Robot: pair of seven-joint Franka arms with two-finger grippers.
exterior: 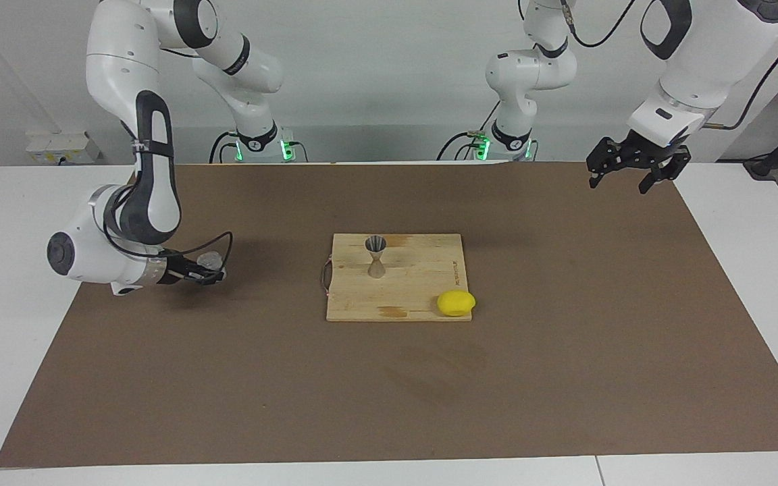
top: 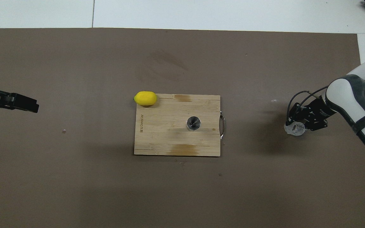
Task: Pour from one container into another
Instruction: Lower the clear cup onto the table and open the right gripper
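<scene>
The clear glass cup is low at the brown mat, toward the right arm's end of the table. My right gripper reaches in sideways and is shut on it. The grey metal jigger stands upright on the wooden cutting board in the middle of the mat, well apart from the cup. My left gripper waits open and empty, raised over the mat's edge by the left arm's end.
A yellow lemon lies at the board's corner farthest from the robots, on the left arm's side. The board's metal handle faces the cup. The brown mat covers most of the table.
</scene>
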